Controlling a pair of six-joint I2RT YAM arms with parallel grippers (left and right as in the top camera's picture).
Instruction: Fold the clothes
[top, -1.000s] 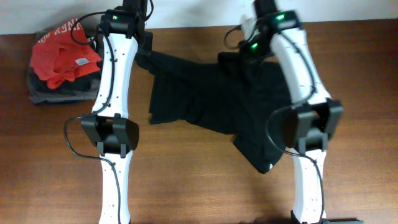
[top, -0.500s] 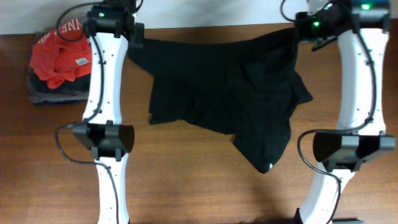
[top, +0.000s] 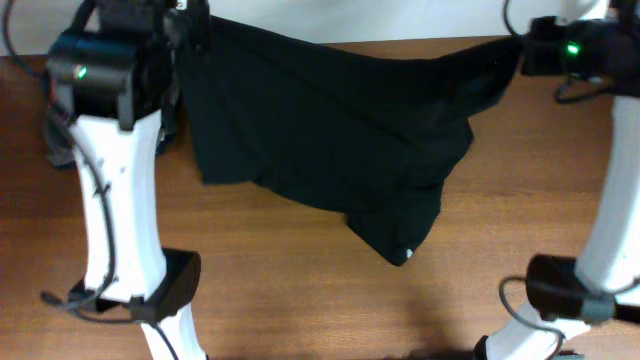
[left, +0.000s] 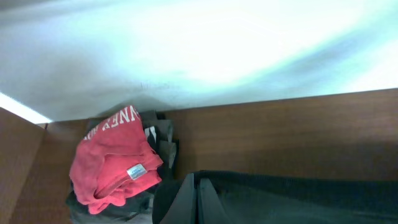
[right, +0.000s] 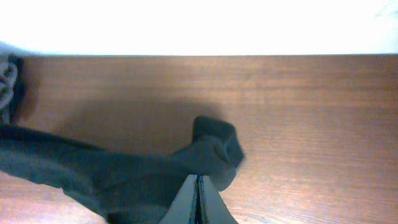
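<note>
Over the last second both arms have swung outward and up, drawing the black T-shirt (top: 330, 130) from a rumpled heap into a wide sheet stretched between them. The left gripper (left: 194, 198) has its fingers pressed together on one end of the shirt's upper edge, and the right gripper (right: 198, 199) pinches a bunched fold at the other end. That edge sags slightly in the middle, near the far side of the table (top: 300, 300). The rest of the shirt hangs toward the near side and narrows to a point that carries a small white label (top: 407, 256). Its lower part seems to rest on the wood, though the overhead view does not settle this. In the left wrist view a red garment (left: 112, 158) with white lettering lies on a grey and dark pile (left: 163, 142) just beside the shirt's left end.
</note>
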